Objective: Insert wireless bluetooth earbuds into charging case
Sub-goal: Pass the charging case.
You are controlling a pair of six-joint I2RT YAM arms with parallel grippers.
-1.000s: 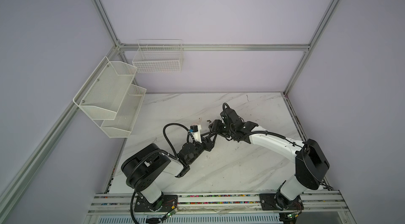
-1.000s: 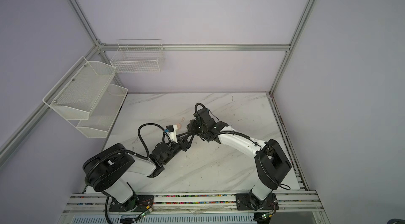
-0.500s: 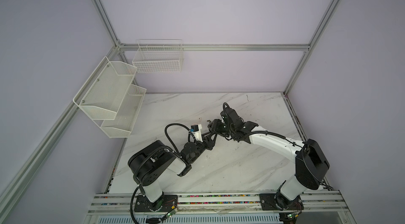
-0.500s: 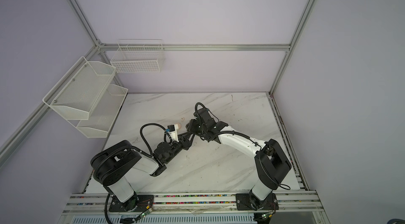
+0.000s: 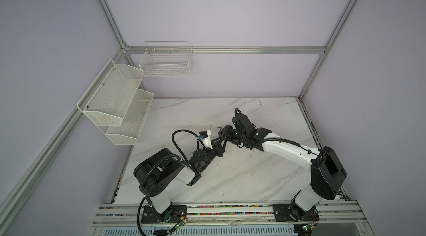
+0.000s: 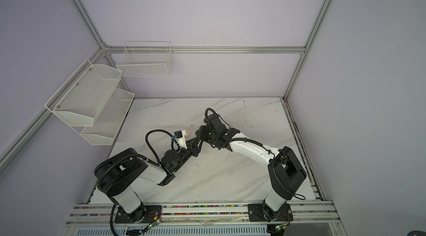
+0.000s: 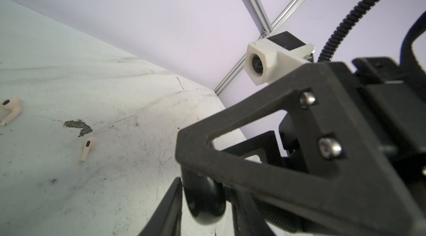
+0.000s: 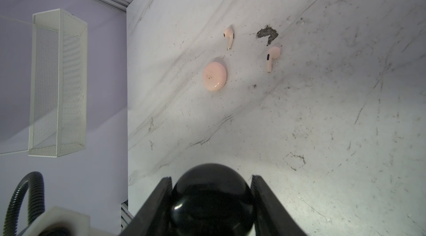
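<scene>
Bracketing the black case with the left gripper, grip impossible to judge; clamping it in the right gripper. Lying flat on the marble table near the pink case: first pink earbud, second pink earbud, stems near parallel, pointing toward the grippers.

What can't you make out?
- Black earbuds: in no view.
- Black case lid: right wrist view, right claw and edge hide it.
- Left claw grip: tiny in both top views, cropped in left wrist view.
- Pink case: in a top view, left wrist camera partly hides it.
</scene>
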